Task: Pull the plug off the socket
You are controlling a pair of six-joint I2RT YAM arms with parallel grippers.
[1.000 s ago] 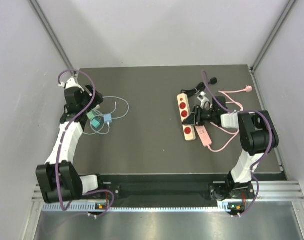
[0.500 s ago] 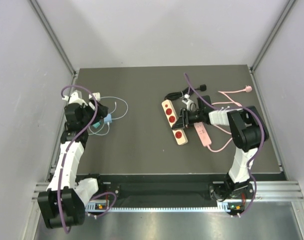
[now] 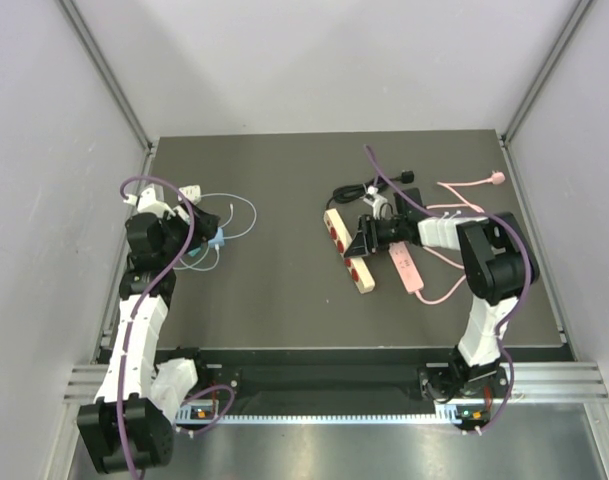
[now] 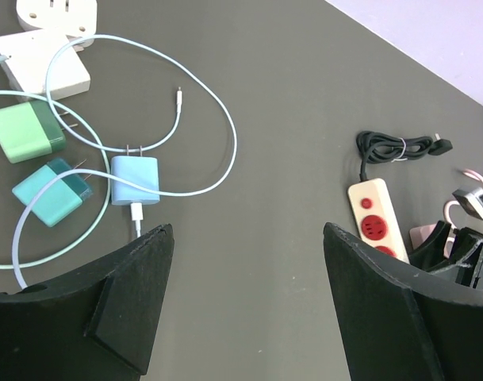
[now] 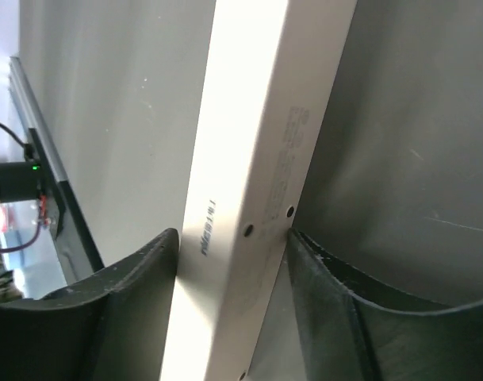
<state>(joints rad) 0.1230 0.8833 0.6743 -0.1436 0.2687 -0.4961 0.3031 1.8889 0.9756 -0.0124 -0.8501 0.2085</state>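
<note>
Since a second ago, the cream power strip with red sockets has slid left across the dark table. The right gripper reaches low and leftward, its jaws straddling the strip; whether they still clamp is unclear. The left gripper hovers, jaws wide apart, near a pale blue charger.

My dark table carries chargers and pale cables at left. At right sit a cream power strip, a pink bar, and a coiled black cord.
</note>
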